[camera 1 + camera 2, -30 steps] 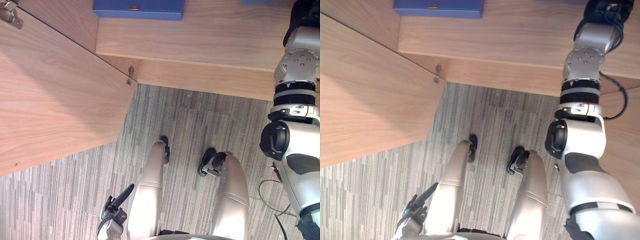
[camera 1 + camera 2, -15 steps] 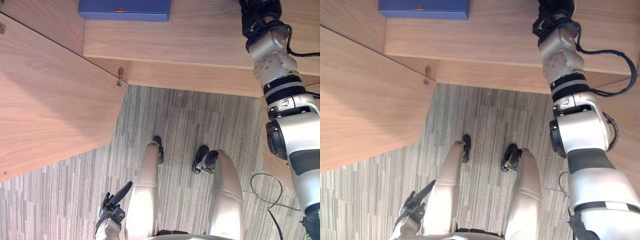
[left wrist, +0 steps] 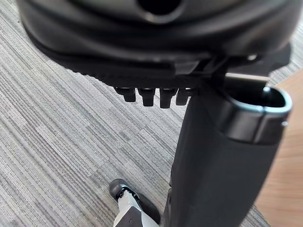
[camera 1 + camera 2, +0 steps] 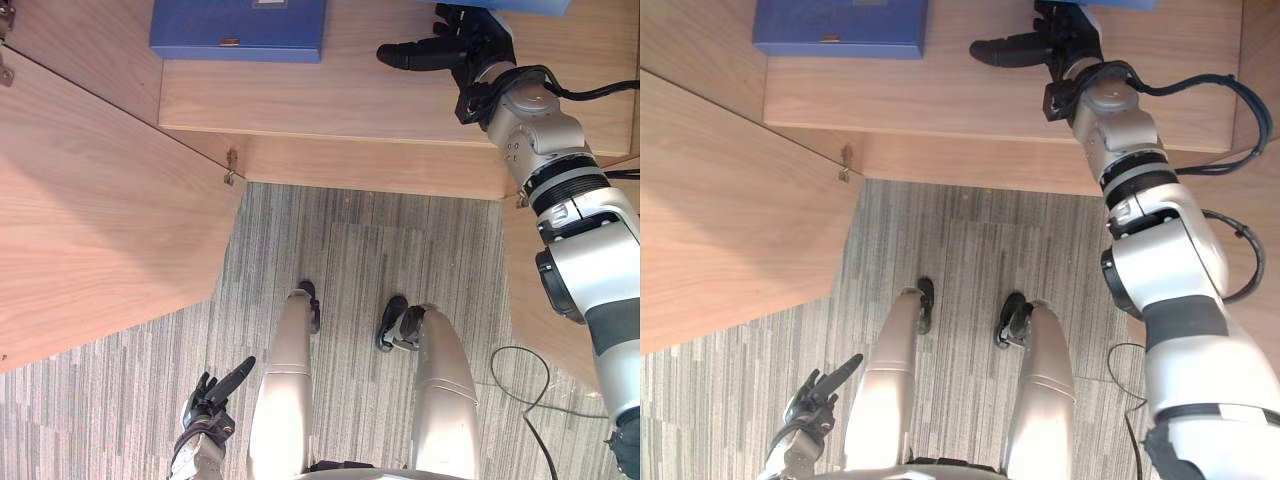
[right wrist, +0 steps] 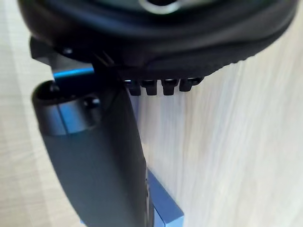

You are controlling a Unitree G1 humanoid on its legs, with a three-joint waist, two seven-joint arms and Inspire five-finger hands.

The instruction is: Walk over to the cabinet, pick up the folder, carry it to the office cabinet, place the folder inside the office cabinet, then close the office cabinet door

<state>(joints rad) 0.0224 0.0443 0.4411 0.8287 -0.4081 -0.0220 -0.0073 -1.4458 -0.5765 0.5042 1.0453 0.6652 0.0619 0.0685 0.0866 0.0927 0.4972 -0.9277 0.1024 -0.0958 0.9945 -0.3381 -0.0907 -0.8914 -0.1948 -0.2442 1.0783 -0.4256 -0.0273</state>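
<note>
A blue folder [image 4: 238,30] lies flat on the wooden shelf [image 4: 350,95] of the open cabinet, at the shelf's left end. My right hand [image 4: 470,50] hovers over the right part of the shelf, open, thumb [image 4: 405,55] pointing left toward the folder, well apart from it. Its fingers are next to a second blue thing [image 4: 530,5] at the view's top edge; whether they touch it I cannot tell. In the right wrist view a blue edge [image 5: 165,208] shows past the straight fingers. My left hand [image 4: 212,393] hangs low by my side, open and empty.
The cabinet's left door [image 4: 100,220] stands swung open toward me, its hinge [image 4: 231,168] at the shelf's corner. Another wooden panel [image 4: 530,300] shows at the right behind my right arm. Striped grey carpet [image 4: 370,250] lies below the shelf.
My right arm has swung left and its hand has come into view over the shelf. The camera has shifted. The blue folder has stayed in place on the shelf.
</note>
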